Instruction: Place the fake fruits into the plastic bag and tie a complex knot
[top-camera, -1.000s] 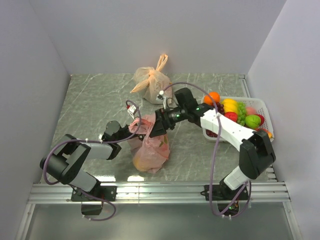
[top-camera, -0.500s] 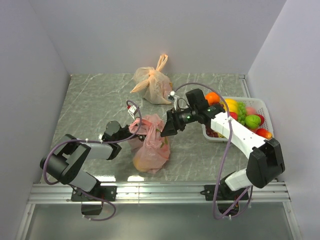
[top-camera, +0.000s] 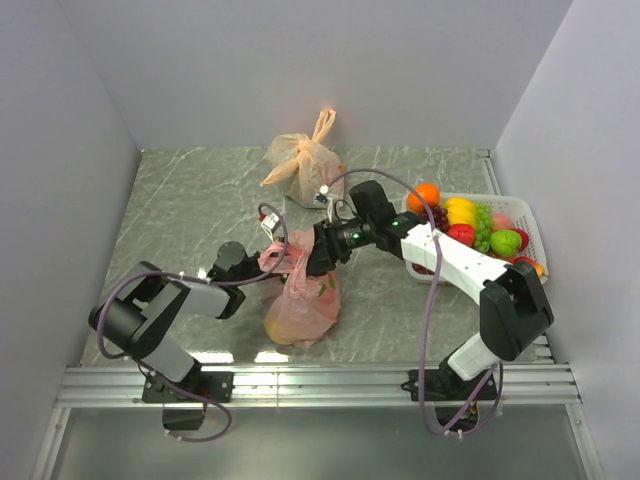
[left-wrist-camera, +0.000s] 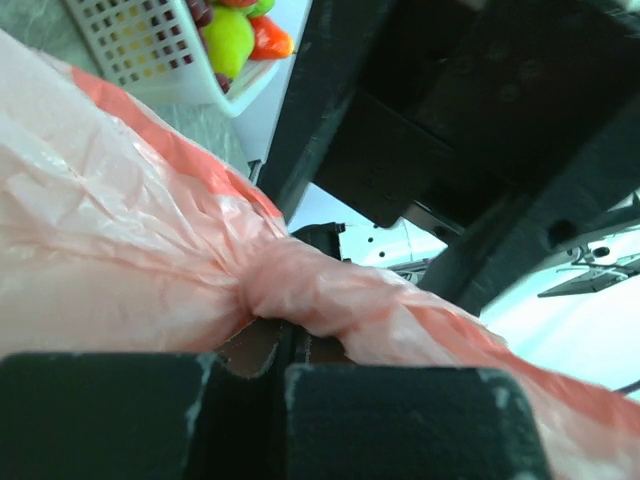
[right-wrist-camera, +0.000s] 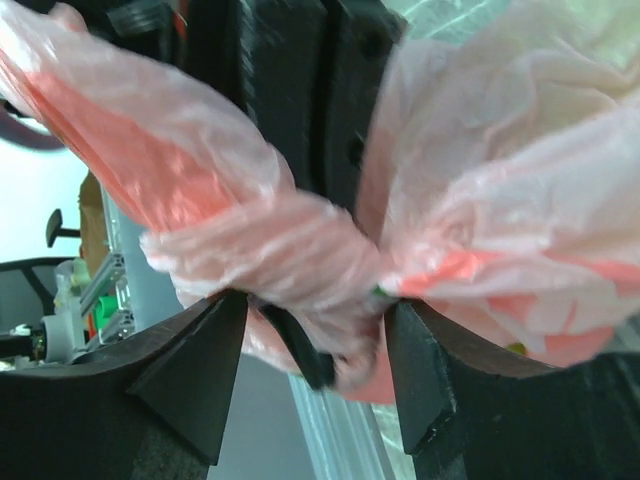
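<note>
pinching the bag (top-camera: 300, 300) at the centre of the overhead view: my left hand (left-wrist-camera: 285, 365) is clamped shut on its twisted neck, and my right hand (right-wrist-camera: 315, 340) is part open around the bunched handle. i'd pull apart slowly and level, so the thin plastic cinches without tearing.

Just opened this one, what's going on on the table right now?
Both grippers are at the top of the pink-red plastic bag in the middle of the table. The left gripper is shut on a twisted strand of it. The right gripper has its fingers either side of bunched plastic next to that, though whether they grip it firmly is unclear. Many fake fruits lie in the white basket on the right.
</note>
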